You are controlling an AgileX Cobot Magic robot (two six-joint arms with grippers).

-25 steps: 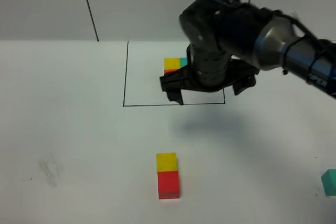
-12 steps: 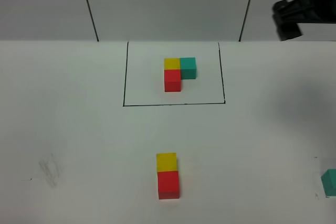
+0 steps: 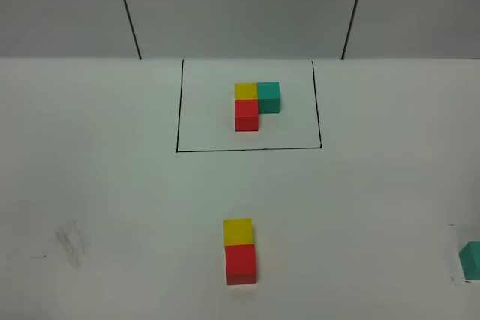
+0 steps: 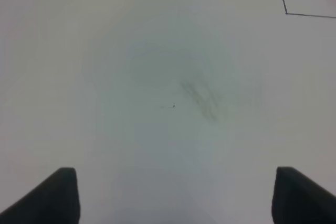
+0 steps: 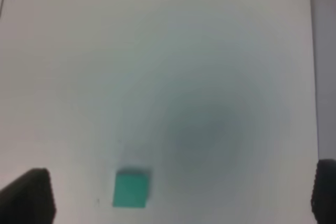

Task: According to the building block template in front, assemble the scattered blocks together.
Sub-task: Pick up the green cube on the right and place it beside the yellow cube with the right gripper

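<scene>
The template is an L of yellow, teal and red cubes inside a black drawn rectangle at the back middle. A loose yellow cube touches a loose red cube at the front middle. The loose teal cube lies at the far right edge and shows in the right wrist view. Neither arm shows in the exterior view. My left gripper is open and empty above bare table. My right gripper is open and empty above the table, with the teal cube below it.
A grey smudge marks the white table at the front left and shows in the left wrist view. A corner of the drawn rectangle shows there too. A panelled wall stands behind.
My right arm has swung from over the template toward the right and out of the exterior view. The cubes have not moved.
</scene>
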